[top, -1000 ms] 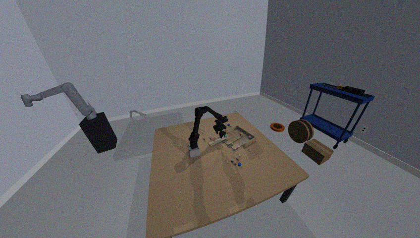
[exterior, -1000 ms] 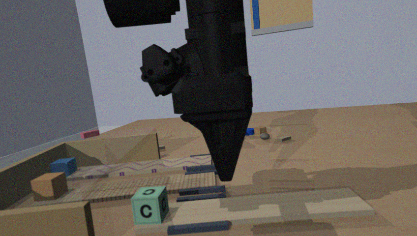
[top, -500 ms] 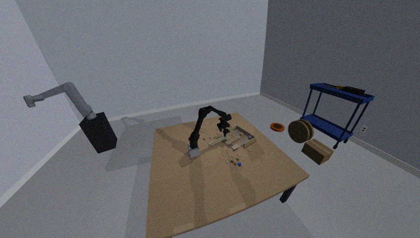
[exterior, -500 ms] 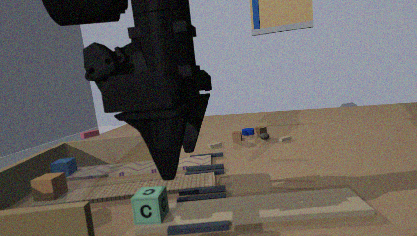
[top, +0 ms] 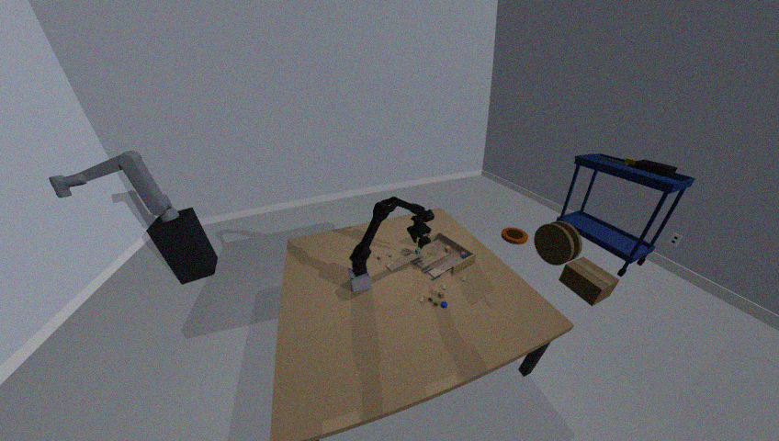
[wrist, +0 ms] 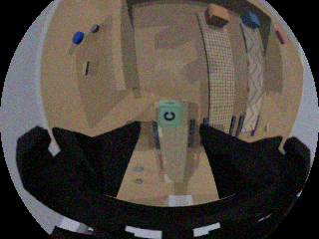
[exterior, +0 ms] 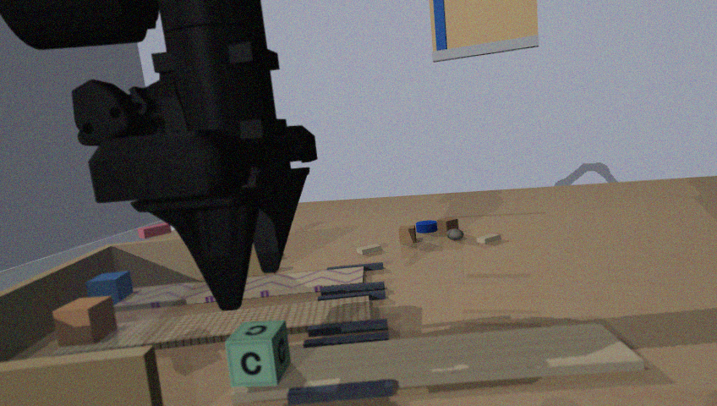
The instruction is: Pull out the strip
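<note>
The green cube labelled C point(top: 418, 252) point(exterior: 254, 359) point(wrist: 169, 114) sits upright on the inner end of the plain pale strip point(top: 403, 262) point(exterior: 452, 354) point(wrist: 174, 154). Most of that strip extends out past the dark guide rails, toward the arm's base. My gripper point(top: 423, 243) point(exterior: 250, 289) point(wrist: 170, 126) is open and empty, pointing down above the cube's level. In the wrist view its fingertips stand on either side of the cube's lower edge, not touching it. The cube's underside is hidden.
A grid-patterned strip point(exterior: 281, 316) point(wrist: 220, 65) bears an orange cube point(exterior: 83, 319) point(wrist: 217, 15). A zigzag strip point(exterior: 302, 282) point(wrist: 254, 75) bears a blue cube point(exterior: 109, 287) point(wrist: 250, 19). Wooden walls point(exterior: 75, 375) point(wrist: 120, 50) stand around them. Small loose objects lie farther off.
</note>
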Controlling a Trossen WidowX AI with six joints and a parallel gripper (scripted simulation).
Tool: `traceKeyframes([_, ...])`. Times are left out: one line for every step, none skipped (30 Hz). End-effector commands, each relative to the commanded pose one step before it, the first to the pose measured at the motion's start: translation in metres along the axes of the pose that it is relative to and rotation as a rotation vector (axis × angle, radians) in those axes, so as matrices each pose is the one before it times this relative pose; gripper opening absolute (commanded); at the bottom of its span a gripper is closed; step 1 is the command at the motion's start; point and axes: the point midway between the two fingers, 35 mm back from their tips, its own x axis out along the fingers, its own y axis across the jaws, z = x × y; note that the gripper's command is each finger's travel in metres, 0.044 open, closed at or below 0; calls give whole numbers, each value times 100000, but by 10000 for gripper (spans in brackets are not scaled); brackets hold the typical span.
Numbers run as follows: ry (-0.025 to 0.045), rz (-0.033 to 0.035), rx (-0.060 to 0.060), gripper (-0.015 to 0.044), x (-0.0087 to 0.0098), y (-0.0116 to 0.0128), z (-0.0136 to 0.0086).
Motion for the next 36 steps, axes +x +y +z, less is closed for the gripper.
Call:
traceKeyframes([75, -104, -327, 250, 763, 18, 210])
traceKeyframes([0, 1, 0, 250, 165, 2, 6])
traceKeyframes([0, 1, 0, 250, 165, 2, 6])
traceKeyframes([0, 1, 0, 250, 165, 2, 5])
traceKeyframes([0, 1, 0, 250, 165, 2, 4])
traceKeyframes([0, 1, 0, 250, 164, 2, 3])
traceKeyframes([0, 1, 0, 250, 164, 2, 2])
traceKeyframes([1, 1, 0, 250, 164, 3, 0])
traceKeyframes([1, 1, 0, 250, 164, 3, 0])
traceKeyframes([1, 1, 0, 250, 164, 3, 0])
traceKeyframes([1, 1, 0, 250, 164, 3, -1])
traceKeyframes([1, 1, 0, 250, 164, 3, -2])
traceKeyframes([1, 1, 0, 250, 164, 3, -3])
traceKeyframes([1, 1, 0, 250, 164, 3, -3])
traceKeyframes([1, 1, 0, 250, 164, 3, -4])
traceKeyframes([1, 1, 0, 250, 163, 2, -5])
traceKeyframes([1, 1, 0, 250, 163, 2, -6])
traceKeyframes([1, 1, 0, 250, 163, 2, -6])
traceKeyframes([2, 1, 0, 250, 163, 2, -7])
traceKeyframes([2, 1, 0, 250, 163, 2, -8])
traceKeyframes([2, 1, 0, 250, 163, 2, -9])
traceKeyframes([2, 1, 0, 250, 163, 2, -9])
traceKeyframes([2, 1, 0, 250, 163, 2, -10])
traceKeyframes([2, 1, 0, 250, 162, 1, -11])
traceKeyframes([2, 1, 0, 250, 162, 1, -11])
traceKeyframes([2, 1, 0, 250, 162, 1, -12])
traceKeyframes([2, 1, 0, 250, 162, 1, -13])
traceKeyframes([2, 0, 0, 250, 131, 1, -11])
traceKeyframes([1, 0, 0, 250, 79, 0, -7])
traceKeyframes([0, 0, 0, 250, 26, 0, -2])
traceKeyframes([0, 0, 0, 250, 0, 0, 0])
traceKeyframes([0, 0, 0, 250, 0, 0, 0])
traceKeyframes([0, 0, 0, 250, 0, 0, 0])
traceKeyframes([0, 0, 0, 250, 0, 0, 0])
traceKeyframes([0, 0, 0, 250, 0, 0, 0])
traceKeyframes([-274, 173, -284, 224, -232, 36, 100])
